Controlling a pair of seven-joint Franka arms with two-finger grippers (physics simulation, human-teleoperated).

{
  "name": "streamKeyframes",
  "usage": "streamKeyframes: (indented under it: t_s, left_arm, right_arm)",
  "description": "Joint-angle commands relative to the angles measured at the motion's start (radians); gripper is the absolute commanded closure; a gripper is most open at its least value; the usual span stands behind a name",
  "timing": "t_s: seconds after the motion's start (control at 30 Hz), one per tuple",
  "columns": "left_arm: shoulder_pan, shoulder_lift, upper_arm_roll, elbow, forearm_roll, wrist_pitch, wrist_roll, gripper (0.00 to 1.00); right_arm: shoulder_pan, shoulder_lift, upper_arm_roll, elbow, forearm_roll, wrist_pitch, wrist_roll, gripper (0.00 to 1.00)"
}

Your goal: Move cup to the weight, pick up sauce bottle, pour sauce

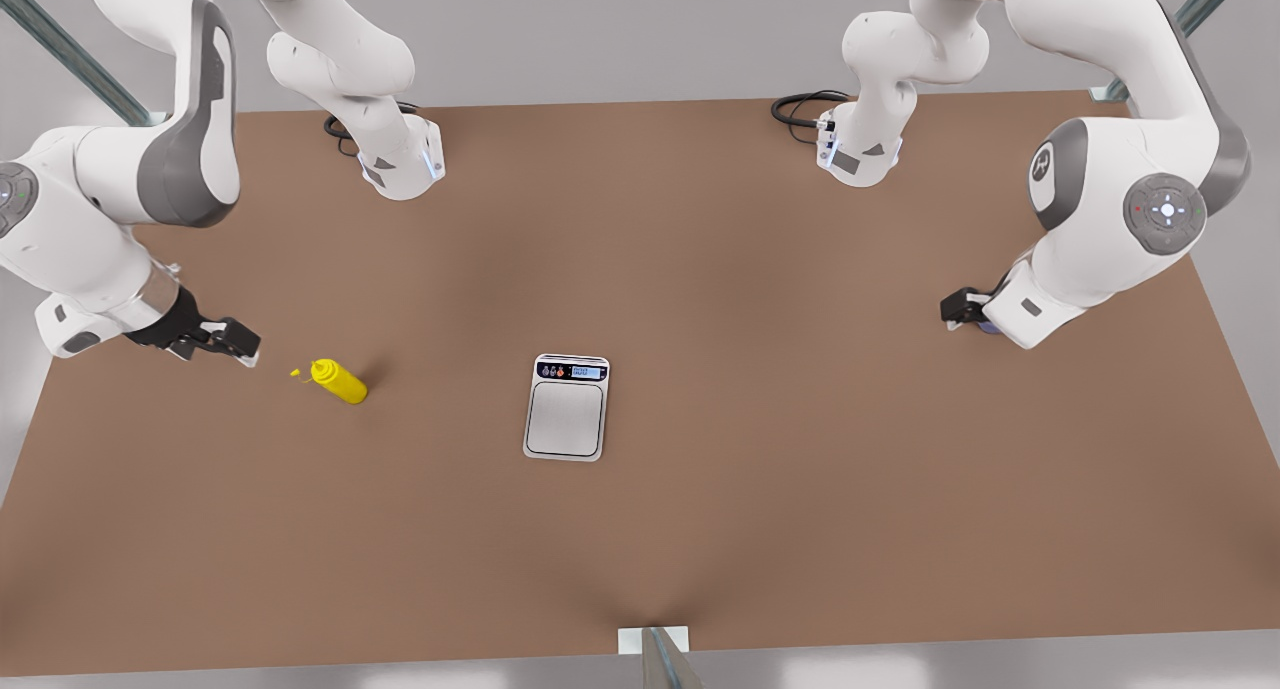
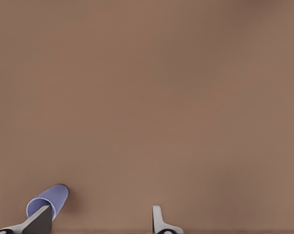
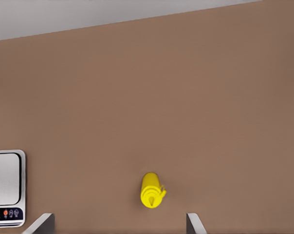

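Note:
The yellow sauce bottle [image 1: 340, 381] [image 3: 152, 189] rests on the brown table toward the front view's left, nozzle pointing at my right gripper [image 1: 225, 341] [image 3: 118, 226], which is open a short way off. The silver-white scale [image 1: 566, 409] [image 3: 6, 185] lies flat mid-table with nothing on its plate. At the front view's right, my left gripper [image 1: 962, 309] [image 2: 98, 225] hangs low and open. The lavender-blue cup [image 2: 49, 200] [image 1: 990, 327] has one of its fingers [image 2: 40, 222] at its mouth, overlapping the opening, and is mostly hidden under the arm in the front view.
Both arm bases [image 1: 400, 164] [image 1: 860, 154] stand at the table's far edge with black cables [image 1: 800, 109] beside them. A metal bracket [image 1: 655, 641] sits at the near edge. Bare tabletop [image 1: 800, 449] stretches between scale and cup.

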Motion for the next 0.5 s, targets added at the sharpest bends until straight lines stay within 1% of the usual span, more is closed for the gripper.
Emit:
streamKeyframes:
  t_s: [0.0,0.03,0.07,0.1,0.13,0.2,0.23,0.3,0.47]
  left_arm:
    - [0.0,0.0,0.0,0.0,0.005,-0.001,-0.002,0.0]
    - [0.0,0.0,0.0,-0.003,0.003,-0.002,-0.011,0.0]
    - [0.006,-0.013,0.011,-0.055,0.003,-0.017,-0.011,0.0]
    - [0.015,-0.025,0.084,-0.146,0.008,-0.099,0.003,0.0]
    - [0.028,-0.028,0.175,-0.222,0.011,-0.093,0.055,0.0]
    - [0.103,-0.031,0.227,-0.371,0.011,0.019,0.143,0.0]
    - [0.118,-0.043,0.264,-0.452,0.011,0.119,0.166,0.0]
    - [0.153,-0.048,0.267,-0.549,0.011,0.232,0.193,0.0]
    - [0.27,-0.039,0.276,-0.732,0.019,0.538,0.342,0.0]
  right_arm:
    - [0.005,0.001,0.0,0.001,0.0,0.0,0.0,0.0]
    - [0.005,0.007,0.0,0.011,0.0,-0.001,-0.002,0.0]
    - [0.005,0.007,0.002,0.011,0.0,-0.001,-0.003,0.0]
    - [0.005,0.007,0.002,0.013,0.0,-0.003,-0.003,0.0]
    - [0.005,0.008,0.002,0.013,0.002,-0.003,-0.005,0.0]
    - [0.005,0.021,0.003,0.031,0.002,-0.011,-0.005,0.0]
    - [0.004,0.022,0.002,0.034,0.002,-0.012,-0.003,0.0]
    - [0.004,0.024,0.002,0.036,0.003,-0.011,0.002,0.0]
    - [0.002,0.024,0.002,0.036,0.003,-0.007,-0.003,0.0]
